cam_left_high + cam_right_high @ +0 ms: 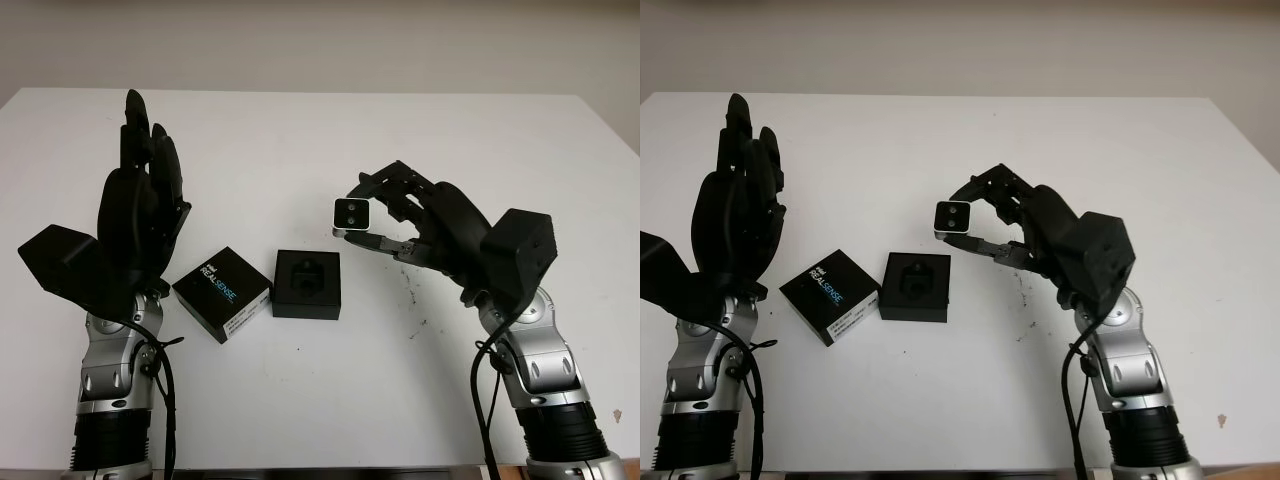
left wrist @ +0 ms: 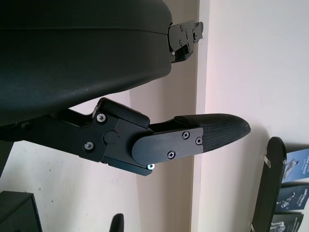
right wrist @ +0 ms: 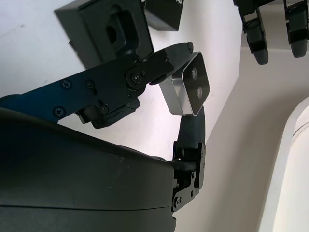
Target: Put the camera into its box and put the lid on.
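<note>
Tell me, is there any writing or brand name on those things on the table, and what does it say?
"REALSENSE" in white and blue, on the flat black cardboard lid lying on the white table.
A small white logo above that word: too small to read.
A white sticker with fine print on the lid's edge: too small to read.
No text on the open black box or the small silver camera held by the right hand.

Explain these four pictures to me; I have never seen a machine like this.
This is a humanoid robot with two arms ending in black three-finger hands. Two pictures come from cameras on its head, looking down at a white table; the other two come from cameras at each wrist, very close to that hand. The right hand holds a small silver camera above the table. The left hand is raised, open, holding nothing. On the table lie the open black box with a moulded insert and, beside it, its printed lid.
</note>
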You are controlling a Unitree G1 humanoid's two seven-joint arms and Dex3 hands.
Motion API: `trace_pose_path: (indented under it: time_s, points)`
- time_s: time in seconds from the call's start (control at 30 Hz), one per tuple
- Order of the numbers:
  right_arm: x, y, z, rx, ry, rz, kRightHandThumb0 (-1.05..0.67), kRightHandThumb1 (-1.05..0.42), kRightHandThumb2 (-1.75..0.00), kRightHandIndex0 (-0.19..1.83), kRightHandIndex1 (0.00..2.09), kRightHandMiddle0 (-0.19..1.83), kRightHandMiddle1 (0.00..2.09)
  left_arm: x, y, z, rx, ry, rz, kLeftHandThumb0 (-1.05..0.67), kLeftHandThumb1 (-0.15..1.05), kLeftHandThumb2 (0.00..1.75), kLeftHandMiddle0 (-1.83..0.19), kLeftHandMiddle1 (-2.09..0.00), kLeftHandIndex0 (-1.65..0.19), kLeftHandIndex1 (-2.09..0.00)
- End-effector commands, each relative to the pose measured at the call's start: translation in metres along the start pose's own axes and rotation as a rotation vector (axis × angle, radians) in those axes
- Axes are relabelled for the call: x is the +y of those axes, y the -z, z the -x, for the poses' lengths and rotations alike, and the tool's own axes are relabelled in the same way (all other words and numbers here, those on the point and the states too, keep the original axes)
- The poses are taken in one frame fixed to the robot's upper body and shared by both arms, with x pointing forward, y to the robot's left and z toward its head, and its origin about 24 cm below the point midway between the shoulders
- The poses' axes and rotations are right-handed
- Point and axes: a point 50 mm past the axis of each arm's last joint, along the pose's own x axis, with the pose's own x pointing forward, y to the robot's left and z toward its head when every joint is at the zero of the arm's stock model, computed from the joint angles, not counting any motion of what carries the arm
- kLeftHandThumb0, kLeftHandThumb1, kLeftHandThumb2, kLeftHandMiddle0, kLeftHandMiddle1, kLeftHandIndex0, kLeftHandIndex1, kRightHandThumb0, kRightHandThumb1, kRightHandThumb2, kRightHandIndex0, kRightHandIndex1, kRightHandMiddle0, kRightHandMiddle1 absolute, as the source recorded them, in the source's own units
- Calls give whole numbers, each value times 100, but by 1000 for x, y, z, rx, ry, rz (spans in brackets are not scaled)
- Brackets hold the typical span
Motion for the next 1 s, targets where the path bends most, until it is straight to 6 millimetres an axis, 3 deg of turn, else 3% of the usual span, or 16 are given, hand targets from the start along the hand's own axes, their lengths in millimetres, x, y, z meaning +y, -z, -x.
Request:
trace_pose_path:
  time_s: [0.0,0.57,0.97]
  points:
    - [3,-6,0,-18,6,-1,-38,-100,-6,18,5,23,170,-1,-2,1,-10,2,8,-79,105,57,19,0,19,0]
    - [26,12,2,66,-37,-83,-39,-97,-5,22,7,26,167,-2,-2,1,-8,1,-1,-80,105,58,19,0,19,0]
    - [29,24,-2,92,-88,-63,-37,-96,-5,23,7,28,168,-2,-2,1,-3,-6,7,-79,105,57,19,0,19,0]
